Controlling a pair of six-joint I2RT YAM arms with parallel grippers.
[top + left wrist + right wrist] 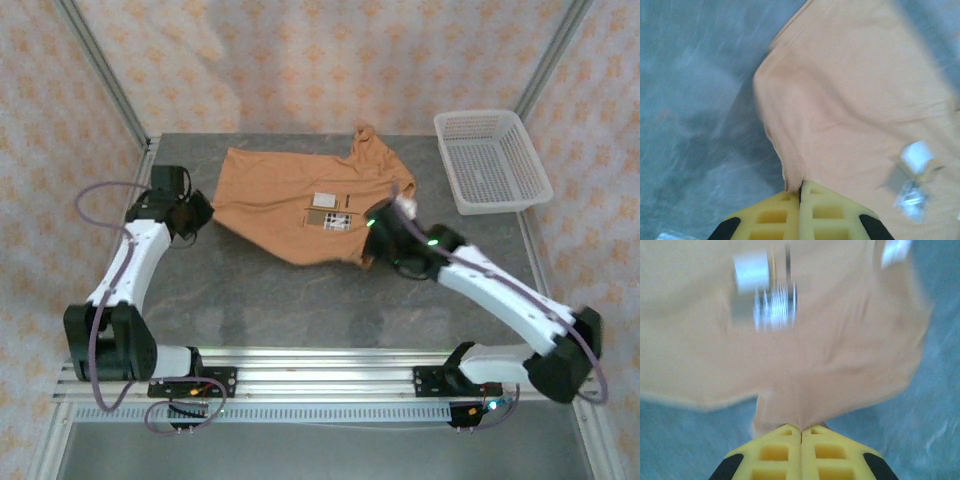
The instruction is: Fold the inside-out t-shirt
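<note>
My two arms start from the aluminium rail (320, 362) at the near edge of the grey counter (300, 300) and reach outward, one to each side. My left pincer (800, 187) has its yellow fingers pressed together on a pinch of the left edge of the inside-out t-shirt (280, 190), and the cloth narrows to a small tongue where it enters them. My right pincer (801, 428) is likewise clamped on the shirt, at its near right edge, with the fabric drawn into a tight crease that runs straight into the seam between the fingers. Between the two grips the tan shirt lies spread across the middle and far part of the counter, mostly flat with soft wrinkles. A white label (325, 200) and a small checked patch (337, 221) sit near its centre, blurred in both wrist views. One part of the shirt pokes toward the back wall. Beyond it, in the far right corner, stands a white mesh basket (492, 160), apart from the shirt.
</note>
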